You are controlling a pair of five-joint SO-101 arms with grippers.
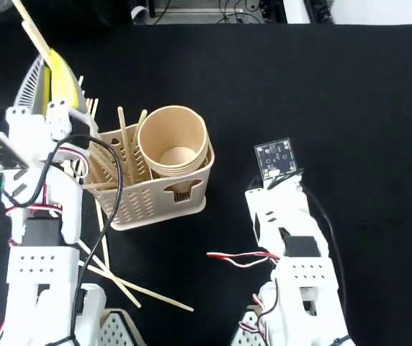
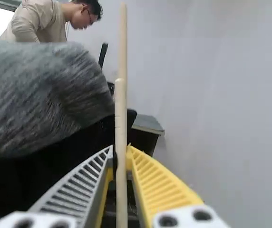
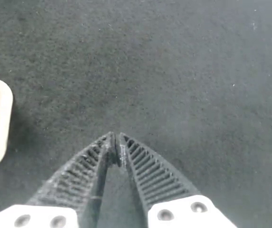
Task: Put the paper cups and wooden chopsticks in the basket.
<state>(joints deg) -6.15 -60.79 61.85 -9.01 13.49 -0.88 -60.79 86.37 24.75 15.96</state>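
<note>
High view: cups (image 1: pixel 173 148) and chopsticks (image 1: pixel 125 155) in basket (image 1: pixel 159 200); left end effector (image 1: pixel 45 61) tight around two chopsticks (image 1: pixel 29 25).

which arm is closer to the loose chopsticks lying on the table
Left. The loose chopsticks lie right beside the left arm, fanning out from its base. The right arm stands apart from them, across a stretch of table.

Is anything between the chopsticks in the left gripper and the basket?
Nothing visible blocks them. The left gripper holds the chopsticks raised beside one end of the basket; only the chopsticks standing in that end lean out toward it. The paper cups fill the other end.
</note>
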